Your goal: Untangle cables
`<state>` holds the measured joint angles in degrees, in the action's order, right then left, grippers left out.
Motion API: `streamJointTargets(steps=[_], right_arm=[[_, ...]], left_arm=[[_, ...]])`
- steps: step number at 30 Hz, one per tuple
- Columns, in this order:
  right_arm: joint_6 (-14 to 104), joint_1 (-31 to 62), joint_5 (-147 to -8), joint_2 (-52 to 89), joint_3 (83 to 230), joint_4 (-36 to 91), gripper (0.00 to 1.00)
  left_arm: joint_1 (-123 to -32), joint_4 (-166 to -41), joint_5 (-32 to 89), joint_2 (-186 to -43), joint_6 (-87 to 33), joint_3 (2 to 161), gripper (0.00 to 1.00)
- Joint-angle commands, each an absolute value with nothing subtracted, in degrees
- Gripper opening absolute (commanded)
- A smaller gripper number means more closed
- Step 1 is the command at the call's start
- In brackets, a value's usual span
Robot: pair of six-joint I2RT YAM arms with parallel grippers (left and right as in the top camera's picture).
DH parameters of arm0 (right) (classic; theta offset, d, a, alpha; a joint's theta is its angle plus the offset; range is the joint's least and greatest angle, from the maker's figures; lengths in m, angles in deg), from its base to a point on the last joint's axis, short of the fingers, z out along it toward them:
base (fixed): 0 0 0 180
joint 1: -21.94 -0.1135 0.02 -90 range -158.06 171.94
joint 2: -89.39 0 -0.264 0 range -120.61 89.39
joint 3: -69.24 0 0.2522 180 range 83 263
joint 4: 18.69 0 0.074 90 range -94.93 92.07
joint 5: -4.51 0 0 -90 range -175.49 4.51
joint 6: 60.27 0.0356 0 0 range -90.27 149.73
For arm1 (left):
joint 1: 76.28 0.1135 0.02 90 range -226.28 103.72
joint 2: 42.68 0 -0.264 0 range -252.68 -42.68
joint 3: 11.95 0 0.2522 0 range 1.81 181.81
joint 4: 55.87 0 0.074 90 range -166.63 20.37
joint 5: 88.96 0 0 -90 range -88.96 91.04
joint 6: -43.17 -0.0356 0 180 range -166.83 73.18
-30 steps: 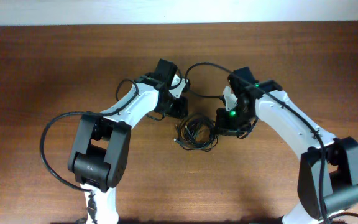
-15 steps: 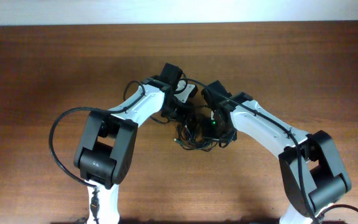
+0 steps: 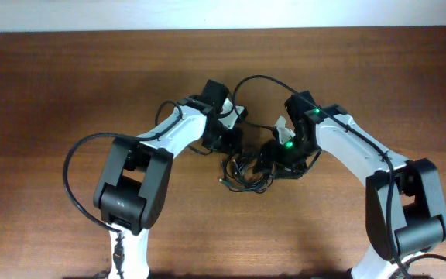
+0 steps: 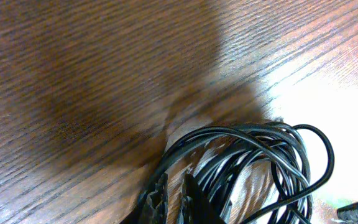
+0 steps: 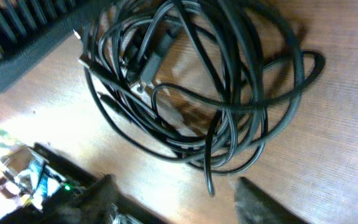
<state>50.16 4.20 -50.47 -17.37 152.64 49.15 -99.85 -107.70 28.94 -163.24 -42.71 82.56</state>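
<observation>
The cables [image 3: 244,169] lie coiled on the tabletop [image 3: 68,77] between both arms. The right pincer [image 5: 174,186] is released above them. The left pincer [image 4: 174,193] is nearly clenched at the coil's edge, and we cannot tell whether it holds a strand. We should seize one outer loop only and draw it outward slowly.

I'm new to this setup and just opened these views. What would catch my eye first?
First, the tangle of thin black cables at the middle of the wooden table, with the white left arm and right arm bent inward and meeting over it. A green light glows on the right arm beside the tangle. In the right wrist view the loops fill most of the picture, lying over one another.
</observation>
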Motion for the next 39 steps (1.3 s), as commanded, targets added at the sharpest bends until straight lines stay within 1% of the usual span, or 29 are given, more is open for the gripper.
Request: streamJointTargets(steps=[1,3,4,5,6,9,10,11,13,15,16,18,21,22,23,24,26,29,30,33,37,39], right_arm=[[49.0,3.9,-51.9,-15.9,153.3,52.4,0.66],[49.1,3.8,-51.6,-15.9,151.6,52.4,0.58],[49.7,3.7,-51.6,-15.9,150.4,51.0,0.52],[50.4,3.4,-51.4,-15.9,149.0,49.3,0.5],[51.2,2.9,-51.2,-15.9,147.6,47.1,0.48],[51.7,1.7,-51.2,-15.9,145.9,41.9,0.13],[51.8,1.5,-51.2,-15.9,145.9,40.7,0.05],[52.8,1.1,-51.4,-15.9,145.9,38.7,0.04],[52.7,0.3,-51.2,-15.9,145.9,34.7,0.04],[52.7,0.2,-49.3,-15.9,145.9,32.8,0.04],[52.4,0.2,-46.6,-15.9,145.9,33.0,0.04],[52.3,0.2,-46.0,-15.9,145.9,35.9,0.04],[49.2,0.2,-46.0,-15.9,145.9,39.2,0.04],[49.2,0.2,-46.0,-15.9,145.9,38.9,0.04],[49.2,0.3,-45.4,-15.9,145.9,38.6,0.04],[49.2,0.3,-44.4,-15.9,145.9,38.5,0.04],[48.6,0.4,-42.0,-15.9,145.9,38.5,0.04],[48.6,1.8,-40.2,-15.9,145.9,38.8,0.04],[48.6,2.3,-38.9,-15.9,145.9,38.8,0.04],[48.6,2.9,-37.8,-15.9,145.9,38.8,0.04],[48.6,2.9,-37.8,-15.9,145.9,38.8,0.04],[48.6,3.0,-37.8,-15.9,145.9,39.3,0.04]], left_arm=[[-97.8,-107.7,29.6,-164.3,-43.0,83.3,0.08],[-95.9,-108.1,29.6,-164.3,-43.0,83.3,0.07],[-94.8,-108.5,29.6,-164.3,-42.8,83.3,0.05],[-93.9,-108.8,29.6,-164.3,-41.7,83.3,0.04],[-92.5,-109.4,29.6,-164.3,-40.1,83.3,0.01],[-89.2,-110.5,31.4,-164.3,-38.5,83.3,0.0],[-88.8,-110.5,32.0,-164.3,-38.5,83.3,0.04],[-88.5,-110.5,31.9,-164.3,-38.5,83.3,0.08],[-88.6,-110.5,33.7,-164.3,-39.3,83.3,0.1],[-88.8,-110.4,39.9,-164.3,-44.8,83.3,0.21],[-88.9,-110.4,45.1,-164.3,-49.5,83.3,0.27],[-89.0,-110.4,51.2,-164.3,-54.2,83.3,0.36],[-89.3,-110.4,52.3,-164.3,-56.9,83.3,0.55],[-90.0,-110.4,50.8,-164.3,-57.5,83.3,0.56],[-90.7,-110.4,47.8,-164.3,-57.4,83.3,0.55],[-92.2,-110.4,44.6,-164.3,-57.4,83.3,0.52],[-94.4,-110.4,40.9,-164.3,-57.0,83.3,0.5],[-96.4,-109.9,37.6,-164.3,-55.4,83.3,0.45],[-96.8,-109.6,36.7,-164.3,-55.2,83.3,0.45],[-96.8,-109.4,32.0,-164.4,-52.1,83.3,0.34],[-96.8,-109.3,30.1,-164.8,-50.7,83.3,0.28],[-96.8,-109.1,27.2,-164.9,-49.3,83.3,0.25]])
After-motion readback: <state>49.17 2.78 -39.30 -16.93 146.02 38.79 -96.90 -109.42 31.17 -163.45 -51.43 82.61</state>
